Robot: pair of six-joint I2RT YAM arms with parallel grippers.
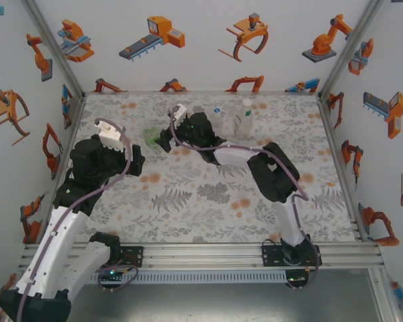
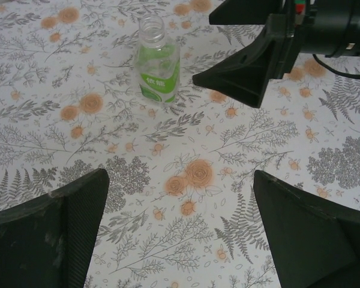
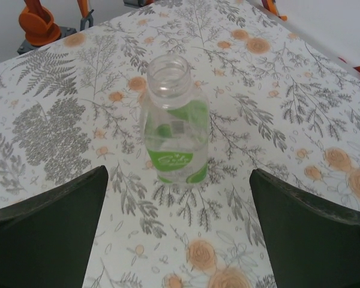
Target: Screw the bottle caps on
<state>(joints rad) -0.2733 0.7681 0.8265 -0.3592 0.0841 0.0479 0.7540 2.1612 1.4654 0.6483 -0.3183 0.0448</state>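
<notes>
Step in hand, as judged: the green bottle (image 3: 174, 120) is being lined up for capping. Its neck is open and no cap is fitted.

- Green bottle: it is set upright on the tabletop (image 1: 188, 201), left of centre and toward the far side. Clear plastic with a green label is noted, and threads are seen at the wide mouth.
- Right gripper (image 3: 178, 174): its fingers are spread wide and nothing is held. The bottle is framed just ahead of the gap and touched by neither finger.
- Left gripper (image 2: 181, 180): it is held wide apart and empty over bare tabletop, a little short of the bottle. One finger of the right gripper is seen just beside the bottle from this wrist.
- A second bottle (image 1: 221, 119) and a third bottle (image 1: 244, 119) are stood close together farther back and to the right. A blue top is seen on one and a white top on the other, likely caps already on, though they are too small to confirm.

Next move, as judged: the green bottle is to be clamped low on its body by one gripper. A cap is then to be set square on the threads and turned. Where that cap lies cannot be told.
</notes>
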